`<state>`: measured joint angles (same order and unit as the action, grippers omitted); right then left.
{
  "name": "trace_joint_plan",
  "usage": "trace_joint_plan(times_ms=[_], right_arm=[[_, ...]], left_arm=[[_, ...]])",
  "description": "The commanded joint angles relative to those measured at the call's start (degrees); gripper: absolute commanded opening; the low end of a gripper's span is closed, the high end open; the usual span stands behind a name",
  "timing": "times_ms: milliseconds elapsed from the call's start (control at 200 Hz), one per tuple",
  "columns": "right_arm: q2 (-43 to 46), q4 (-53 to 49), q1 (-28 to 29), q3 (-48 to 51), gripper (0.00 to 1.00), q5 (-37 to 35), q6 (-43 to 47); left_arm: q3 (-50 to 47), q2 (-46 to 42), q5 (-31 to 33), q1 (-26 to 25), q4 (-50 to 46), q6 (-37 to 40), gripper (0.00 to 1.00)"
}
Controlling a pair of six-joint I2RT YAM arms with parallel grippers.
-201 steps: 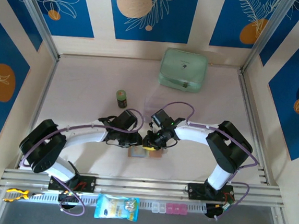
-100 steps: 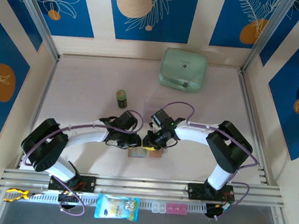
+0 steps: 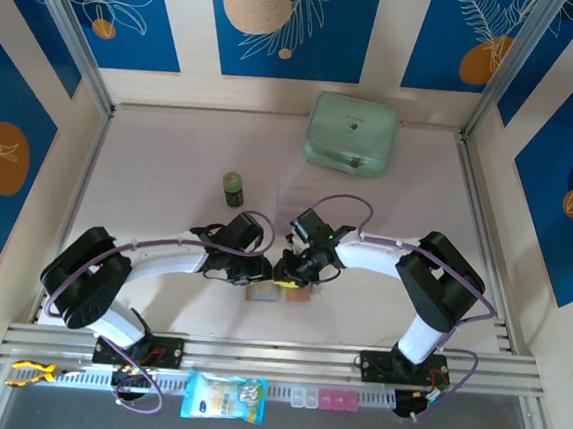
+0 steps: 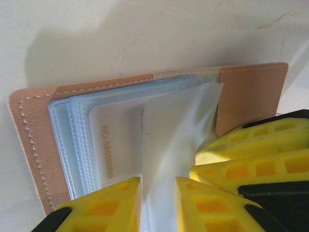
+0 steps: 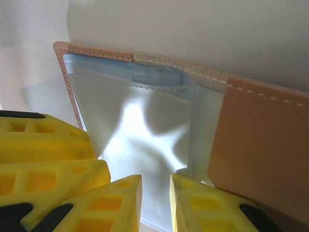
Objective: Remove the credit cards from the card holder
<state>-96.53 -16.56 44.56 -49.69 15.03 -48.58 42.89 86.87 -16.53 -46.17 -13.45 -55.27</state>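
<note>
My left gripper (image 4: 158, 182) and right gripper (image 5: 155, 177) were each part open at a clear sleeve (image 4: 178, 128) of the card holder (image 4: 251, 96) (thin stuff); parting them gently seemed wisest.

card holder (image 4: 248, 96) x1 | mint case (image 3: 351, 133) x1 | sm. jar (image 3: 232, 189) x1

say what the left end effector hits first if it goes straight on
Most likely the clear plastic card sleeve of the tan leather-like wallet, already reaching into the left end effector.
</note>
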Motion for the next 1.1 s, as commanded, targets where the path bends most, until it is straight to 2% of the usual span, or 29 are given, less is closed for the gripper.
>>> trace_joint_plan(times_ms=[0, 220, 495, 845, 1095], right_arm=[[1.6, -0.19, -0.04, 0.54, 0.23, 1.02, -0.47], [4.34, 0.51, 0.14, 1.16, 0.23, 0.4, 0.0], [9.93, -5.78, -1.26, 0.96, 0.28, -4.64, 1.4], [17.71, -11.4, -5.91, 3.08, 0.32, -6.57, 2.84], [22.43, -13.63, -8.5, 5.13, 0.34, -6.9, 3.15]], left_arm=[[-0.6, -0.44, -1.05, -0.59, 0.59, -0.72, 0.22], [0.41, -1.86, -1.87, -0.59, 0.81, -0.48, 0.2], [4.39, -1.75, -2.75, -1.22, -1.52, 0.33, 0.21], [9.53, 3.19, -4.11, -3.64, -1.67, 0.6, 0.25], [12.49, 7.42, -4.81, -4.65, -0.86, 0.86, 0.32]])
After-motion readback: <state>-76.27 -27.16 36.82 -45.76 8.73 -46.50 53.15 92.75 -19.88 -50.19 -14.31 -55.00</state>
